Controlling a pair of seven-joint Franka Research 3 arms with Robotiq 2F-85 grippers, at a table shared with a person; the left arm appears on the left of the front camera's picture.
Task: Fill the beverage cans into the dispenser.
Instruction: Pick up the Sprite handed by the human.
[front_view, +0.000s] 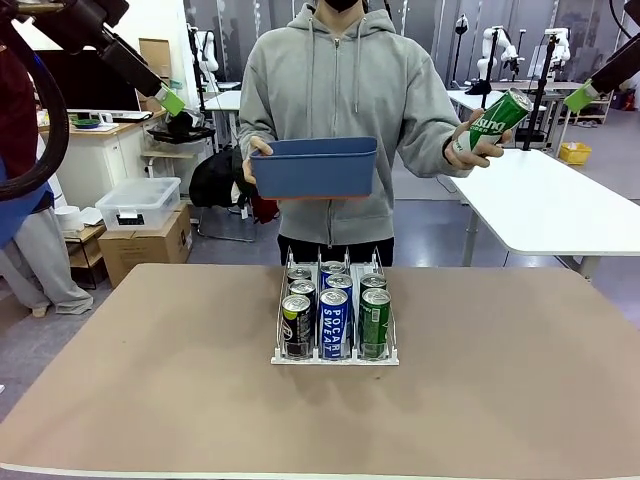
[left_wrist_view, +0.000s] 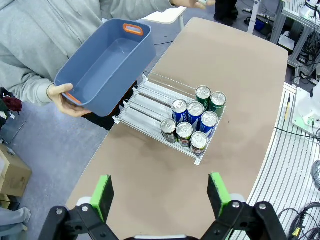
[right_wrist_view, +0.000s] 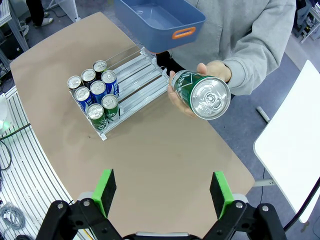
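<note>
The black, green-padded left gripper (left_wrist_view: 160, 192) is hovering high and pointing downward, its jaws spread wide and empty. The matching right gripper (right_wrist_view: 163, 190) is hovering likewise, its jaws fully parted.

I'm seeing the dispenser (front_view: 335, 358) sitting midway across the table (front_view: 150, 400), its back end near the far edge and its low front lip facing me. Eight beverage cans (front_view: 334, 322) are standing upright in it, crowding toward the lip: three in the left lane led by a black one, three blue in the middle, two green on the right. A ninth green can (front_view: 500, 115) is tilting in the person's hand (front_view: 468, 145), raised beyond the far right corner.
</note>
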